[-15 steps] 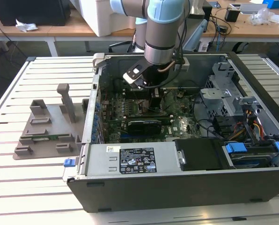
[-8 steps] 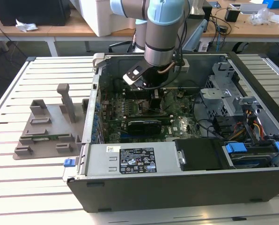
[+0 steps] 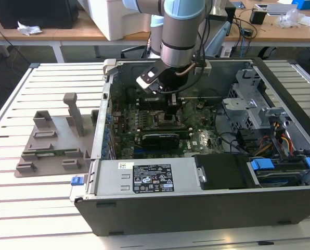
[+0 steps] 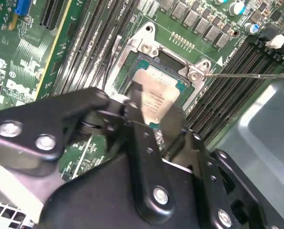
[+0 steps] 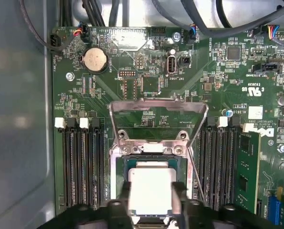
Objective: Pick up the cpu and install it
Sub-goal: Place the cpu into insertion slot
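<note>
Closing on flat square silvery cpu [image 5: 151,181] | black claw [image 5: 152,193] part open above it | over metal socket [image 5: 151,139]

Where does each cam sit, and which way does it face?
Exterior view: off the arm, above the open computer case, looking down into it; shows the arm reaching inside.
First wrist view: on the arm, facing square-on at the motherboard and raised socket frame; shows the pincer tips.
Second wrist view: on the arm, slanting along the pincer's black linkage toward the cpu.
Shared: both wrist views show the pincer part open above the cpu on the motherboard.
</note>
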You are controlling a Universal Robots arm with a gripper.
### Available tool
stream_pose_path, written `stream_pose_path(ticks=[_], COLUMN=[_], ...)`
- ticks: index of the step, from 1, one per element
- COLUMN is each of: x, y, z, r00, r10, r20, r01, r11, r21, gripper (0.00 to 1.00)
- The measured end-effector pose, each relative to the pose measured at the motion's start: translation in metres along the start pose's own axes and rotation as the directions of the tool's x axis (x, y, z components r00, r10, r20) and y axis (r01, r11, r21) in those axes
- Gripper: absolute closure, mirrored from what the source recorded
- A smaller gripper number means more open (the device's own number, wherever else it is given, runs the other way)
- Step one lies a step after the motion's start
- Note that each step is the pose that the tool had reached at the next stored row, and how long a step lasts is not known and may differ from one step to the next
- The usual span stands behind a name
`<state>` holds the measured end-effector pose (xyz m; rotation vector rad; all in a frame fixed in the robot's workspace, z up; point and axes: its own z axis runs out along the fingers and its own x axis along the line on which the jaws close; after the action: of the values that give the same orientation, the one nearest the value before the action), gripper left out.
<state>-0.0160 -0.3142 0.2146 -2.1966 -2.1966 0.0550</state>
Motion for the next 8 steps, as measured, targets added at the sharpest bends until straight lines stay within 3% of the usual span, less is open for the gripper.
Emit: stream_pose_path(ticks=[1, 5, 8], x=[0.0000, -0.0012, -0.0012], y=[-0.0007, -0.0045, -0.0045], z=[0.0000, 0.0051, 0.0080], r00=[1.0000, 1.0000, 1.0000], r10=[0.000, 0.000, -0.001], r20=[0.0002, -0.0010, -0.0010], r01=[0.000, 0.000, 0.001], r11=[1.0000, 1.0000, 1.0000], r21=[0.0001, 0.0003, 0.0009], gripper=[0.64, 0.89, 0.89])
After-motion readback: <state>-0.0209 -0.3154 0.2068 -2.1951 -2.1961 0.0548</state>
